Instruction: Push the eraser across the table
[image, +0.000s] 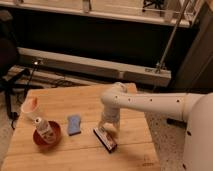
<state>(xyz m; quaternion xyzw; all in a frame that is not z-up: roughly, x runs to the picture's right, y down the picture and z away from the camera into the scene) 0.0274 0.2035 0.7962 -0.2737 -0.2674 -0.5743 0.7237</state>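
Claw (108, 127) sits just behind the eraser (105, 139) on the table (60, 102).

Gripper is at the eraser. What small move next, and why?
Probably a short move down to the eraser: the gripper sits at the far end of the eraser, still a little above the table.

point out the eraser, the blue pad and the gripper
eraser (106, 141), camera view, middle of its top face
blue pad (74, 125), camera view, centre of its top
gripper (108, 128), camera view, its tip, right at the eraser's far end
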